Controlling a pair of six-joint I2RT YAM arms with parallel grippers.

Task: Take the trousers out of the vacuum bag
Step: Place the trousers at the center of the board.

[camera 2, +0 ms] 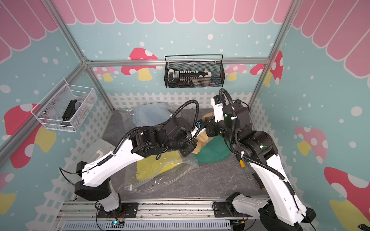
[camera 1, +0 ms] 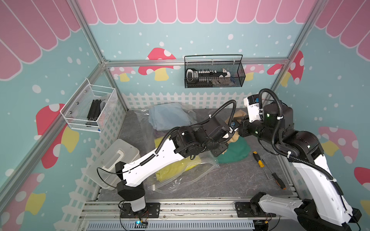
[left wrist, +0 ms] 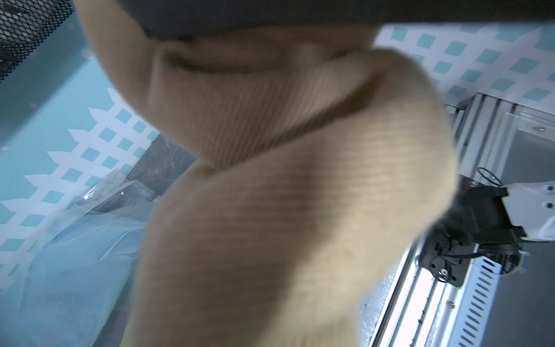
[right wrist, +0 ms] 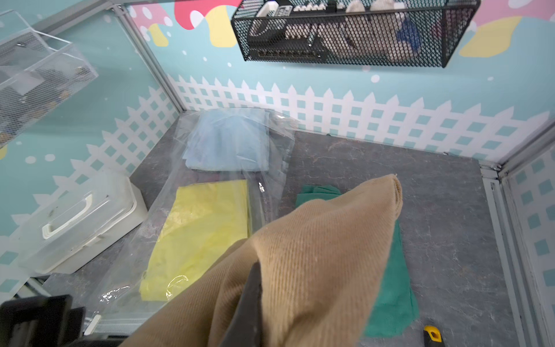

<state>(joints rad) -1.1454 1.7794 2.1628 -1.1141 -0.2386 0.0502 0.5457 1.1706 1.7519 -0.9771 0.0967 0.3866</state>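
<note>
Both grippers hold the tan trousers (camera 1: 233, 140) bunched in the air at the right of the table. My left gripper (camera 1: 232, 133) is shut on them; in the left wrist view the ribbed tan cloth (left wrist: 300, 210) hides the jaws. My right gripper (camera 1: 241, 120) is shut on them too, with one dark finger (right wrist: 252, 300) pressed into the cloth (right wrist: 315, 255). The dark green trousers (camera 1: 236, 152) lie on the table below. The vacuum bag (camera 1: 192, 176) lies flat at the left with the yellow (camera 1: 174, 170) and light blue trousers (camera 1: 170, 118) inside.
A translucent box with a white handle (camera 1: 116, 158) sits at the left edge. Two screwdrivers (camera 1: 258, 160) (camera 1: 278, 180) lie at the right front. A black mesh basket (camera 1: 214, 74) hangs on the back wall and a white one (camera 1: 90, 108) on the left wall.
</note>
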